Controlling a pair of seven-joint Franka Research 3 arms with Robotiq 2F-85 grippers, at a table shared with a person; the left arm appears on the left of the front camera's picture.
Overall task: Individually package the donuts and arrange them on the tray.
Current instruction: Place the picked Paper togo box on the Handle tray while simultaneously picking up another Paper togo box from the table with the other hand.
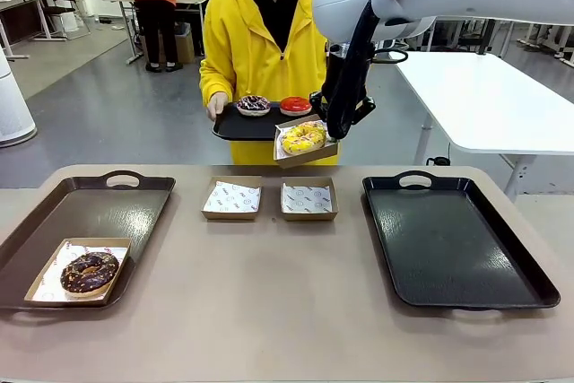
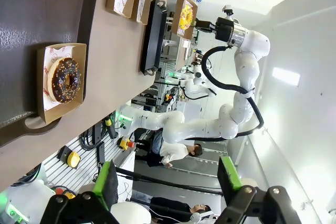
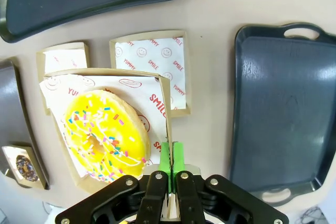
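Yellow donut [image 3: 118, 127], multicolour sprinkles; tan box [image 3: 105, 72]; dark donut [image 1: 76, 275], coloured sprinkles; red donut [image 1: 295, 105]; black tray [image 1: 448, 239]; brown tray [image 1: 90, 213].

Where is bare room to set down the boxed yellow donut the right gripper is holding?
The black plastic tray at right is wholly bare. The brown tray at left is free beyond the boxed dark sprinkled donut in its near corner. Bare tabletop lies between the trays, nearer than the two paper-lined cardboard boxes crowding the far middle.
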